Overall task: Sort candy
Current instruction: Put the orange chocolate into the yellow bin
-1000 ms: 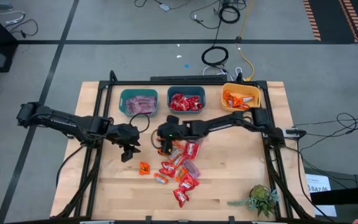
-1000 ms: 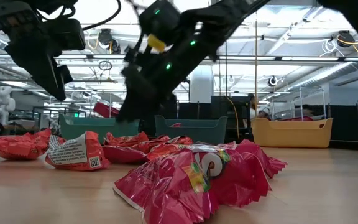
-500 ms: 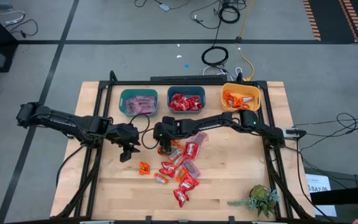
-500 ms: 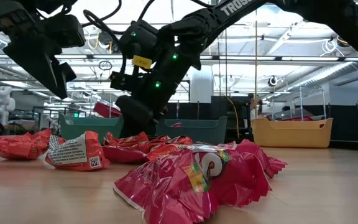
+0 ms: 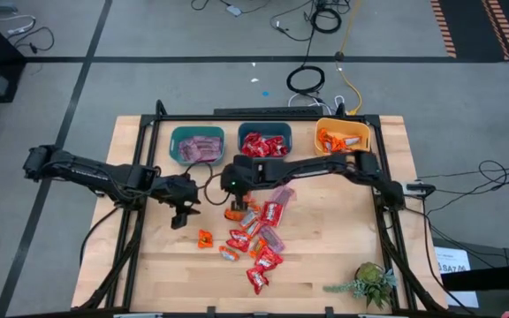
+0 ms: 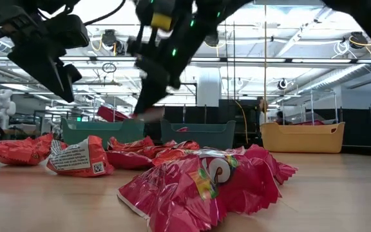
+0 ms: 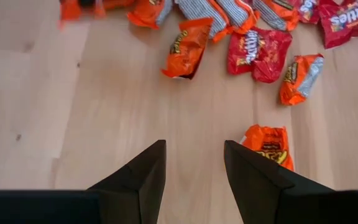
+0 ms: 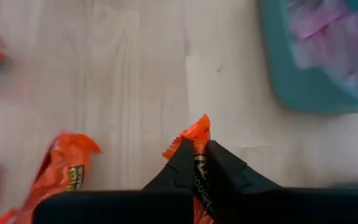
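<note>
Three bins stood along the counter's [image 5: 343, 238] far edge: left teal bin [image 5: 196, 145] held mauve candy, middle teal bin [image 5: 264, 144] red, yellow bin [image 5: 342, 138] orange. Loose candy pile [image 5: 253, 237] lay mid-counter. Right gripper [image 8: 196, 163], jaws clamped on an orange candy [image 8: 196, 134]. Left gripper [image 7: 192, 165] hovered beside the pile, jaws apart, empty.

Our right gripper [image 8: 194, 163] sits mid-frame in the high view, fingers pinched together. Our left gripper [image 7: 192, 163] hovers centre-left, fingers parted.

right claw [image 6: 148, 96] motion-blurred, pinched orange candy [image 8: 196, 163] mostly hidden
</note>
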`<state>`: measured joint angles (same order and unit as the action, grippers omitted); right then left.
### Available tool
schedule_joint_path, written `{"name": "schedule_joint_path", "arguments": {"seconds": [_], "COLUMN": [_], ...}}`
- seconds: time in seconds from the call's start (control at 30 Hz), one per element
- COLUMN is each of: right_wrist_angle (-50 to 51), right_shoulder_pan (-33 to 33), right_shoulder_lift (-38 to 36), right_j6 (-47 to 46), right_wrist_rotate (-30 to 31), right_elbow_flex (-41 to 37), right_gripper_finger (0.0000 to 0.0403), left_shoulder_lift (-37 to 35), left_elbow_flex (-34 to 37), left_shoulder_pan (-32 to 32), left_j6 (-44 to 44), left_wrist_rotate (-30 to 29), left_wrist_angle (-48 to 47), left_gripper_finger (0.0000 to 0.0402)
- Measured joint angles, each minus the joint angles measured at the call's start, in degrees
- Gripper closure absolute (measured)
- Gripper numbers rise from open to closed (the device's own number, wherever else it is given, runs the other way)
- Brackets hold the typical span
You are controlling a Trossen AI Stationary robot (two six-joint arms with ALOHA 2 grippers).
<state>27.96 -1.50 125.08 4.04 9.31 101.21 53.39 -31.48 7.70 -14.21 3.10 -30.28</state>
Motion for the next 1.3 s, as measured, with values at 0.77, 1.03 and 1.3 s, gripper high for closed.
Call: {"name": "schedule_joint_path", "arguments": {"seconds": [0.77,1.03,1.3], "right_wrist_angle": [-17.0,-16.5,-9.9], "right_shoulder_pan": [-11.2,-20.9,-33.6], "right_shoulder_lift": [-46.8,-64.6,-68.7], "right_j6": [-3.3,-13.3,-17.1], "right_wrist_rotate": [-0.9,10.8,12.0], "right_elbow_flex": [-44.8,-59.3,-63.9], "right_gripper_finger": [0.0403,0.0403,0.0401], "left_shoulder_lift": [0.0,0.0,0.0], "left_elbow_flex": [0.0,0.0,0.0], "left_shoulder_pan": [0.0,0.0,0.0], "left_j6": [-5.0,-5.0,-5.0], "left_wrist_rotate": [-0.3,-0.2,-0.1], "left_wrist_angle": [1.5,3.6,6.4], "left_gripper_finger": [0.023,0.023,0.023]}}
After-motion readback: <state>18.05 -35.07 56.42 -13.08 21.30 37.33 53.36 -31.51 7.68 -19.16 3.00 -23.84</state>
